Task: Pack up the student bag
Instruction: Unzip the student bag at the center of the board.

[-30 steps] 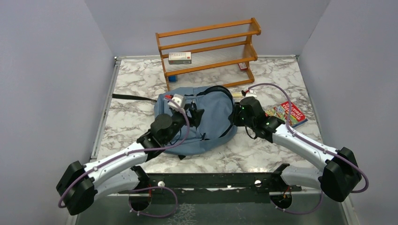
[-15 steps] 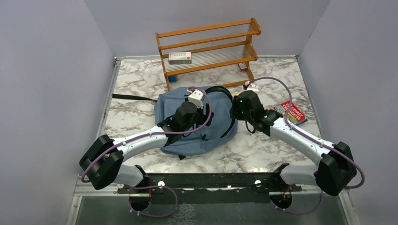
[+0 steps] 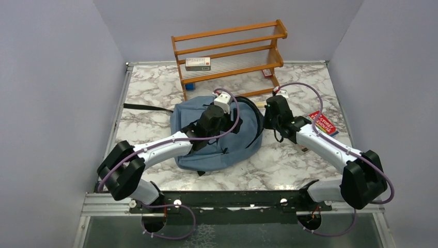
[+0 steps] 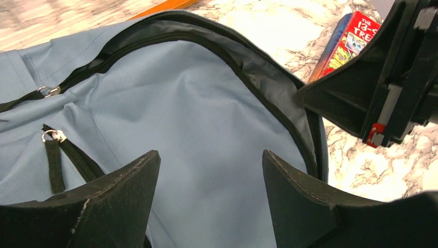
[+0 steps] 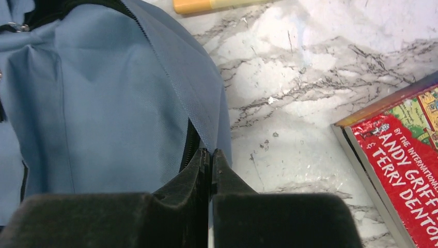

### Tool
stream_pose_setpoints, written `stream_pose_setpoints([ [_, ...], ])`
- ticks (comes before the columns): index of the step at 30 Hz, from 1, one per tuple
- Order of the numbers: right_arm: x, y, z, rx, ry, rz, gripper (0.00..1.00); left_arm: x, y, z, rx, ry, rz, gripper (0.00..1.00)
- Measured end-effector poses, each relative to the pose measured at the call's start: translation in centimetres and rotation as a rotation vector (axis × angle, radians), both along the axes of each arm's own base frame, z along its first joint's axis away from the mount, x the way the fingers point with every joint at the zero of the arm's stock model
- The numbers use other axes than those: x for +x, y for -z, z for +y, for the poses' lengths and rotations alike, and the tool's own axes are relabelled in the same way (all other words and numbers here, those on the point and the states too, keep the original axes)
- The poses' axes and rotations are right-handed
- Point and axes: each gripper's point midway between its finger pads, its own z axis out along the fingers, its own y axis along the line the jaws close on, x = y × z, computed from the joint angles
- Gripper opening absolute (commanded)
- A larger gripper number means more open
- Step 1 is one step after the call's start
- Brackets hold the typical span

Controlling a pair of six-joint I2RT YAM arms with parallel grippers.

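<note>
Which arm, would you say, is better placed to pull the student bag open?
Right, probably: right gripper pinches the zipper edge of the student bag; left gripper hangs open above its front.

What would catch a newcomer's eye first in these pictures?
The dusty-blue student bag lying flat mid-table dominates the scene. Both arms meet over it: the left tool hangs open above the fabric, while the right tool is closed at the bag's right edge. A bright red book lies on the marble to the bag's right, and an orange wooden rack stands at the back.
</note>
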Motion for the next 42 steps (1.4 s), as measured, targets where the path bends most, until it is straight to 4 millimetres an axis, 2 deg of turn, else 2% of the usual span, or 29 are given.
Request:
stream_pose_setpoints([
  [5,-0.6,1.8,-0.8,0.020,0.009,0.039,0.01,0.8,0.2,-1.5,-0.004,0.010,0.028,0.75],
  [11,-1.7,4.1,-0.6,0.080,-0.014,0.093,0.01,1.1,2.2,-3.6,0.017,0.030,0.087,0.79],
  [21,-2.8,6.2,0.2,0.213,-0.045,0.142,0.01,-0.9,6.1,-7.1,0.065,0.090,0.174,0.85],
  [31,-3.4,6.5,1.6,0.352,-0.101,0.154,0.01,-2.4,7.6,-8.5,0.100,0.129,0.202,0.86],
  [35,-3.4,6.3,1.8,0.389,-0.111,0.153,0.01,-2.7,8.0,-8.5,0.113,0.133,0.210,0.82],
  [42,-3.4,5.8,2.2,0.417,-0.126,0.146,0.01,-3.1,8.1,-8.8,0.118,0.145,0.209,0.58],
])
